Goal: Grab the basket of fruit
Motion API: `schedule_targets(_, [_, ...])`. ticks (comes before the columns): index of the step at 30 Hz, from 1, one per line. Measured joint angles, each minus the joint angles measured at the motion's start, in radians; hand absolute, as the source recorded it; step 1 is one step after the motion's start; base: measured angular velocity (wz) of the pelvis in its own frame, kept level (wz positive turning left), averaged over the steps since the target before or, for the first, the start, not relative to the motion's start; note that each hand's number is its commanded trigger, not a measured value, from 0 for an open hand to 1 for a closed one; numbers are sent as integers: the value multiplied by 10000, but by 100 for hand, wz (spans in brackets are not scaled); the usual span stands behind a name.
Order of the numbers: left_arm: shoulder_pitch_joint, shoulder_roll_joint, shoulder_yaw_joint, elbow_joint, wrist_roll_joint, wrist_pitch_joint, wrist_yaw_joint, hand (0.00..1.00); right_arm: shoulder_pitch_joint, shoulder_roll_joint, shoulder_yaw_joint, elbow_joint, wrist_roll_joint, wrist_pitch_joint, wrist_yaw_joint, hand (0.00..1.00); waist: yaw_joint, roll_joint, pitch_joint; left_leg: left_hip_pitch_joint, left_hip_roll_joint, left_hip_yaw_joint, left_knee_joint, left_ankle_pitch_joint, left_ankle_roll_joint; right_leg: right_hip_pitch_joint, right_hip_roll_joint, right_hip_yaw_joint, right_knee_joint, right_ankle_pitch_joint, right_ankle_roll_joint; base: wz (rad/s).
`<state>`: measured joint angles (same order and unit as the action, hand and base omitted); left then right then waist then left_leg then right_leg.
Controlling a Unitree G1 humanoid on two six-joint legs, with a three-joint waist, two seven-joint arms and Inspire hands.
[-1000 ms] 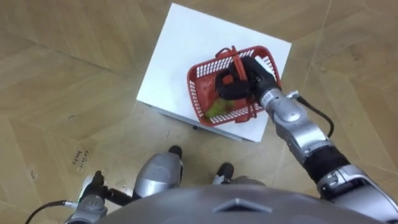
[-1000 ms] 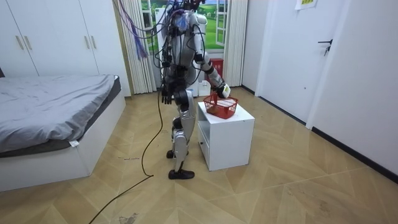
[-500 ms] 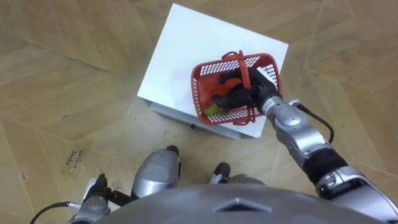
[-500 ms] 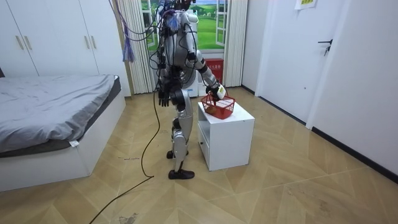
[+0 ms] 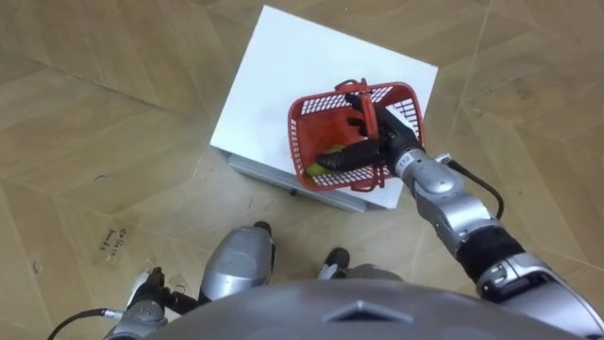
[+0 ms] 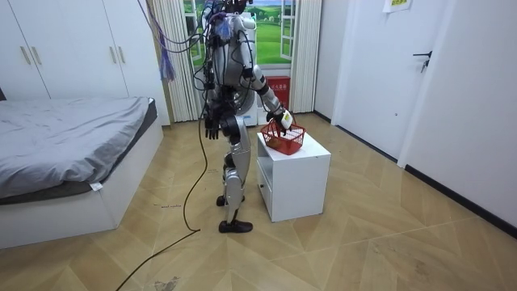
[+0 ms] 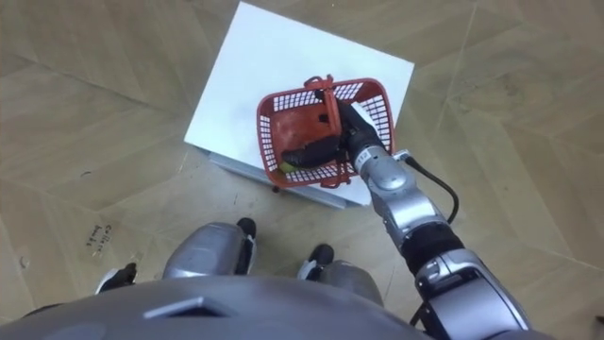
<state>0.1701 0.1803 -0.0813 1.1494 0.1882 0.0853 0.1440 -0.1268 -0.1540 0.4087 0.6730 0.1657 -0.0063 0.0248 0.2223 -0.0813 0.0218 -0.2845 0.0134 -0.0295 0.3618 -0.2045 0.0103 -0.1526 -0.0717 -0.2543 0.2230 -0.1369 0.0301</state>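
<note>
The red mesh fruit basket (image 5: 300, 132) (image 7: 268, 121) stands on the white cabinet (image 5: 283, 66) near its front right corner. A yellow-green fruit (image 5: 315, 169) lies inside. My right hand (image 5: 385, 138) (image 7: 354, 138) reaches into the basket beside its upright handle (image 5: 359, 90). That hand is open, fingers straight and spread, thumb pointing left over the fruit. In the room view I stand close to the cabinet (image 6: 295, 178), right hand (image 6: 284, 120) over the basket (image 6: 284, 142). My left hand (image 6: 212, 128) hangs at my side with relaxed fingers.
A bed (image 6: 65, 137) lies on the room view's left with wardrobes behind it. Curtains and a window are behind me, with a red box (image 6: 279, 85) below the window. A closed door (image 6: 428, 73) is on the room view's right. Parquet floor surrounds the cabinet.
My right hand's fingers have gone from curled in the basket to straight and spread. The basket has shifted a little on the cabinet top.
</note>
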Motion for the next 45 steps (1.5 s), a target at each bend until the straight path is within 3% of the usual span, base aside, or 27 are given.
schedule_targets(13, [-1,0,5,-53,27,-31,53,0,360,-1,-1,-230,-239,-4,-5,0,-59,-37,-44,293,7,67,-97,3,-3,177,-3,55,5,-1,1,-1])
schedule_targets(15, [108,-3,39,-120,59,-34,46,0,579,-26,-35,-882,-523,-3,7,0,-81,-95,-79,423,50,236,-193,8,-7,206,-4,110,2,-1,1,-18])
schedule_targets(20, [166,0,279,-207,117,-37,-31,0,792,-87,-350,-2499,-610,-2,67,0,-498,-91,-80,702,67,320,-315,8,-14,410,-1,95,-31,-1,1,-5])
schedule_targets(23, [186,22,373,-203,112,-31,21,0,946,-108,-410,-2993,-612,-14,16,0,-556,-97,-96,1063,93,527,-514,10,-14,601,-5,114,-42,-1,1,-16])
schedule_targets(29, [182,17,378,-302,97,-6,36,0,1680,-324,-411,-3793,-1166,-12,33,0,-830,1,-84,1336,119,705,-658,-5,-24,726,4,216,-63,0,0,-11])
schedule_targets(33, [166,22,382,-300,94,-24,31,0,1877,-486,-648,-3959,-1365,-12,72,0,-1046,84,-120,1509,125,878,-771,-1,-22,761,7,376,-47,0,0,-13])
schedule_targets(36, [212,10,384,-292,99,-20,20,0,1917,-498,-854,-3992,-1384,-12,36,0,-1059,172,-176,1752,144,1069,-937,2,-25,852,24,555,-46,-1,1,-17])
schedule_targets(45, [228,-3,416,-267,27,-29,31,0,2460,-493,-1359,-5129,-1583,-55,-281,0,-1168,209,-169,2211,147,1241,-1196,4,-25,1096,33,621,-86,-1,1,-7])
